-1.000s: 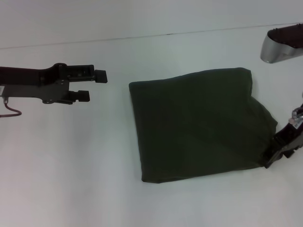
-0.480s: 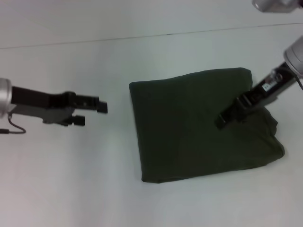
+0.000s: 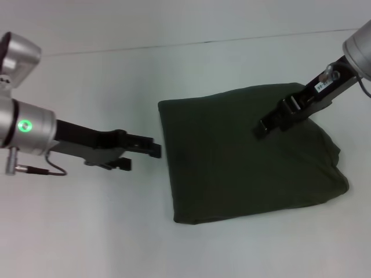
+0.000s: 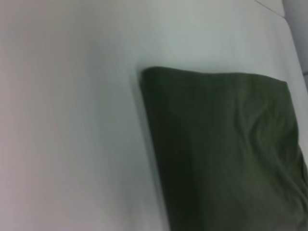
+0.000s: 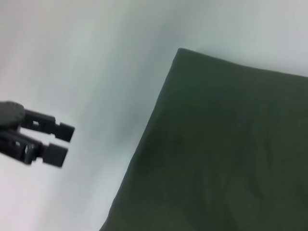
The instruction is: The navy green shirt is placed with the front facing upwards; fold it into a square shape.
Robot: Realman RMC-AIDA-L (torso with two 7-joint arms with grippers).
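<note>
- The navy green shirt lies on the white table, already folded into a compact, roughly four-sided packet with plain fabric on top; no lettering or collar shows. Its nearest edge is fairly straight, while the near corner on the robot's right bulges outward past the packet's outline, with a soft ridge of cloth there.
- The packet is only slightly longer across than deep, so it has no strong long axis. Its left edge runs almost straight from near to far, tilted a little.
- The left gripper hovers just beside that left edge, level with its far half, pointing at the cloth. Its fingers stand parted with nothing between them, as the right wrist view also shows. The shirt lies directly ahead of these fingertips, just apart from them.
- The left wrist view shows the shirt's left edge and far left corner lying flat and clean on the table.
- Farther back, the right gripper reaches over the far right part of the packet, with cloth directly beneath its tip. Its fingers are parted, but I cannot tell whether the tip touches the fabric.
- Judgement: the fold looks nearly complete. The untidy right bulge sits nearest the right arm, so any squaring-up there would fall to it.
</note>
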